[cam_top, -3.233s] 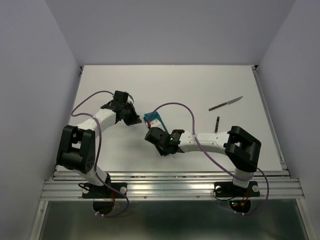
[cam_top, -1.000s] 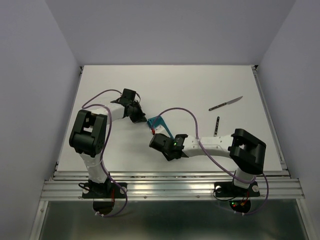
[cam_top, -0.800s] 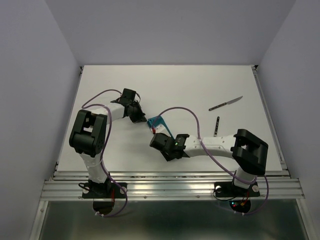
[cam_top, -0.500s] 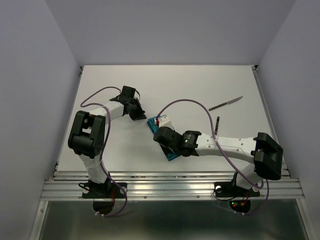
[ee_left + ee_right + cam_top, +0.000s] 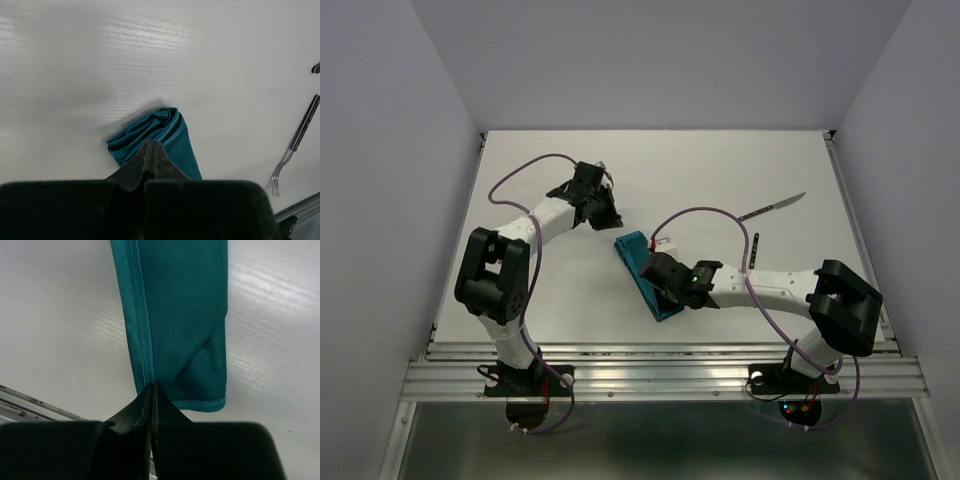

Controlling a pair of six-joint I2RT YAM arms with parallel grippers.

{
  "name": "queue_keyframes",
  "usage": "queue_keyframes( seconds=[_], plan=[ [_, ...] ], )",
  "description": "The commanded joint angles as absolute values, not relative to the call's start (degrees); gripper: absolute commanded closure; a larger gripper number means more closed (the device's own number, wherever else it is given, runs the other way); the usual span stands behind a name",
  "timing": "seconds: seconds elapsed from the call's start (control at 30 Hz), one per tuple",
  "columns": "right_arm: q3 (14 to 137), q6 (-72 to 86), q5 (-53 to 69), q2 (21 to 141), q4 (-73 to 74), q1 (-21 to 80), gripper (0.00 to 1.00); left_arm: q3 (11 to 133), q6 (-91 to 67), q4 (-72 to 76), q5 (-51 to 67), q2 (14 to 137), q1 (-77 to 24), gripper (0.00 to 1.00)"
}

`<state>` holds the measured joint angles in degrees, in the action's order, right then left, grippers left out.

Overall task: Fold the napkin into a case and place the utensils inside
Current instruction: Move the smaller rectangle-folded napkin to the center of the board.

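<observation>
Where the right tool [image 5: 151,390] sits, the case [image 5: 185,300] is partly hidden.

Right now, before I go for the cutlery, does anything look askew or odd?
Nothing is spilled or damaged. The case lies diagonally, and in the left wrist view its far end looks loosely bunched rather than flat. The fork and knife lie outside it, off to its right.

1. The case [image 5: 185,315] is soft teal cloth with a slight sheen and a stitched edge.
2. The worktop [image 5: 150,50] is white, smooth and a bit shiny, with faint lines.
3. The fork [image 5: 296,140] has shiny silver metal prongs.
4. The right claw [image 5: 151,390] looks dull black.
</observation>
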<state>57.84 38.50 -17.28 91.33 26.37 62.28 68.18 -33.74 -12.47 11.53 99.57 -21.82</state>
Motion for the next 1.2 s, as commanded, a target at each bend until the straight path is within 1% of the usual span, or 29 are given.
queue_keyframes(
  seconds=[0.0,0.13,0.3,0.53,0.77,0.87,0.93,1.03,1.17],
  plan=[
    [55.6,41.9,-13.1,90.4,22.2,62.5,0.99,69.9,-30.9,-12.7,12.9,99.7,-23.0,1.00],
    [55.3,41.8,-12.7,91.9,21.9,62.5,0.99,69.2,-30.9,-12.6,15.0,102.0,-23.3,1.00],
    [54.1,40.9,-13.4,92.8,21.9,62.5,0.99,67.5,-31.6,-12.7,11.7,104.3,-23.3,1.00],
    [51.1,38.4,-14.9,92.4,22.0,62.0,0.99,64.9,-31.9,-12.0,11.4,105.0,-23.3,1.00],
    [47.4,35.4,-16.2,87.8,22.5,59.1,0.99,60.5,-32.4,-12.0,11.1,101.2,-23.3,1.00],
    [47.3,33.8,-17.1,84.9,23.1,58.5,0.99,58.9,-32.8,-12.4,10.8,98.6,-23.3,1.00],
    [48.0,31.2,-15.5,82.9,22.7,58.5,0.99,58.5,-32.7,-13.1,10.5,96.8,-23.3,1.00],
    [50.7,28.2,-13.0,81.1,22.5,58.5,0.96,59.0,-32.4,-14.8,9.2,94.4,-23.3,1.00],
    [55.6,25.9,-10.5,81.0,22.8,58.5,0.85,60.4,-32.2,-17.6,6.9,91.4,-23.3,1.00]
  ],
)
